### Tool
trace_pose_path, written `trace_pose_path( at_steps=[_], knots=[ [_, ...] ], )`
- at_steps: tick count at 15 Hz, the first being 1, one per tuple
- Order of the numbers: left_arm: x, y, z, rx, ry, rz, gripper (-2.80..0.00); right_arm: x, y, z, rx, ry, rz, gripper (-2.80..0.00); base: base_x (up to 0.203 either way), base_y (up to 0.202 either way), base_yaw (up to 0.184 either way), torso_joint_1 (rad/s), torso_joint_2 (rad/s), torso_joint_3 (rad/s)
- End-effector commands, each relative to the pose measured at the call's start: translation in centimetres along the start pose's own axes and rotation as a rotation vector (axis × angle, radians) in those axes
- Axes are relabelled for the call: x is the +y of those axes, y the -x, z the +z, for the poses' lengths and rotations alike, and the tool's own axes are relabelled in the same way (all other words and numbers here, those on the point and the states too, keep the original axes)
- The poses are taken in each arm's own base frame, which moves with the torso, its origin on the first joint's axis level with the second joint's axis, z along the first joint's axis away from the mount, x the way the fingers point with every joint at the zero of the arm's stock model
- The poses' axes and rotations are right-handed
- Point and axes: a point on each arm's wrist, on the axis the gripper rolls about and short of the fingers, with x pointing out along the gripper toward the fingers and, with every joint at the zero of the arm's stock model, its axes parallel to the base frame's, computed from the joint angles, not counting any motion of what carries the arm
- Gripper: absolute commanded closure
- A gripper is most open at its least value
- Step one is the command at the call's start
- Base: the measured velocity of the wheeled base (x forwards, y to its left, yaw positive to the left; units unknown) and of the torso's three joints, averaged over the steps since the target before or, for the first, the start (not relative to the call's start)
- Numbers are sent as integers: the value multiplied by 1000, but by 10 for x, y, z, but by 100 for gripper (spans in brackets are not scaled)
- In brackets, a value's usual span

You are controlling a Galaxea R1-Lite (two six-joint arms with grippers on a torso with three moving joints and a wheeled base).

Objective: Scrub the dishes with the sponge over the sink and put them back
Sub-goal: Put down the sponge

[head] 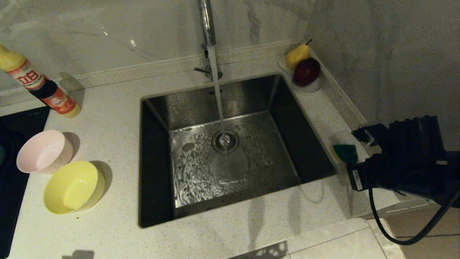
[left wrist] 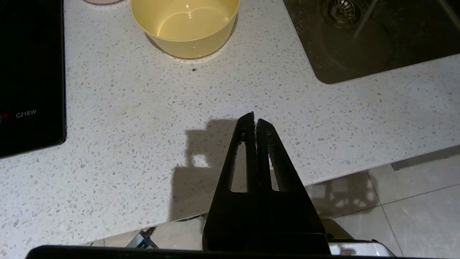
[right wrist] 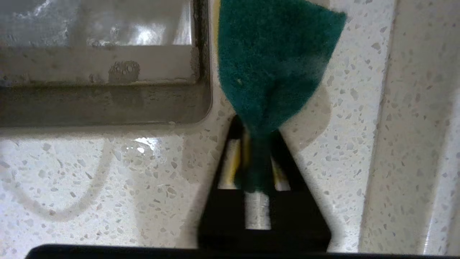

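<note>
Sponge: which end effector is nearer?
Right. The right end effector pinches the sponge on the counter right of the sink; the left end effector hangs shut over the counter left of the sink.

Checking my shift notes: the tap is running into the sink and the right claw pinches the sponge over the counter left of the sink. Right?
Wrong side only. The right claw pinches the sponge over the counter right of the sink, as the head view shows. The tap is running.

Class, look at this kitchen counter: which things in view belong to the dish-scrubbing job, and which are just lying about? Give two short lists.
Belonging to the job:
pink bowl
yellow bowl
sponge, pinched in the right gripper
sink, tap water running into it

Just lying about:
detergent bottle
pear
red apple
black cooktop
</note>
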Motion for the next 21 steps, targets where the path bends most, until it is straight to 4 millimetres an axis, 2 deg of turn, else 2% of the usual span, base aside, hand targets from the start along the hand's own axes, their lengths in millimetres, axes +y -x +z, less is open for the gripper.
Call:
trace_pose_path(
  at_steps=[1, 7, 10, 14, 21],
  knots=[
    [0, 0, 0, 4, -1, -2, 0, 2, 2, 2, -11, 4, 6, -280, 0, 0, 0, 0, 0, 0],
    [0, 0, 0, 4, -1, -1, 0, 4, 7, 9, -36, -11, 18, -280, 0, 0, 0, 0, 0, 0],
    [0, 0, 0, 3, -1, 0, 0, 16, 11, 12, -48, -53, 60, -280, 0, 0, 0, 0, 0, 0],
    [0, 0, 0, 3, -1, -2, 0, 26, 9, 8, -26, -107, 91, -280, 0, 0, 0, 0, 0, 0],
    [0, 0, 0, 3, -1, -1, 0, 23, 9, 13, -52, -137, 81, -280, 0, 0, 0, 0, 0, 0]
  ],
)
